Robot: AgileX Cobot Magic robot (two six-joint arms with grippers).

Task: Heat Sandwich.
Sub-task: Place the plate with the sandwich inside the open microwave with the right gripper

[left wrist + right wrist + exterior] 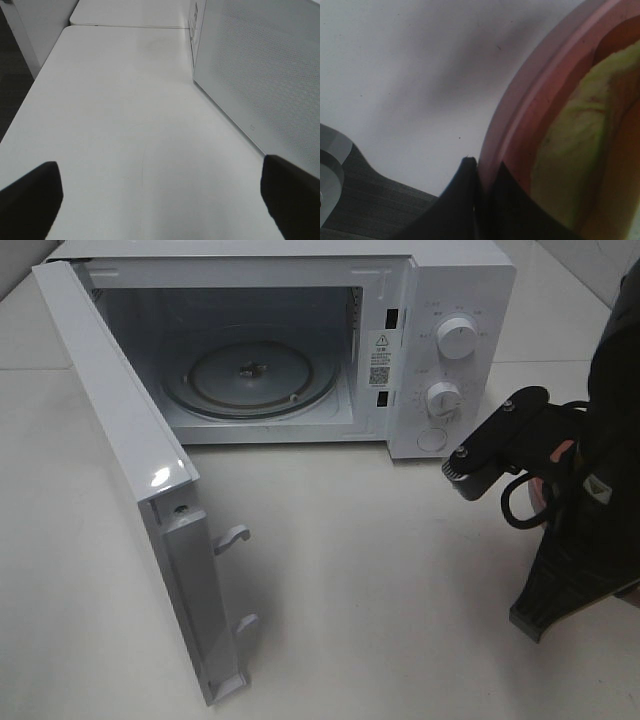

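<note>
The sandwich (575,140), pale cream and yellow, lies in a round pink dish (540,95). My right gripper (477,165) is shut on the dish's rim, one finger inside and one outside. In the high view my right arm (590,490) stands right of the microwave (440,340) and hides nearly all of the dish; only a pink sliver (562,451) shows, and the sandwich is hidden. The microwave's door (130,460) is swung wide to the left, and its glass turntable (250,375) is bare. My left gripper (160,190) is open over the table with nothing between its fingers (30,200).
The open door (260,75) stands close beside my left gripper, its latch hooks (232,537) pointing toward the middle. White tabletop (350,590) stretches in front of the microwave. Two control knobs (457,338) sit on the panel near my right arm.
</note>
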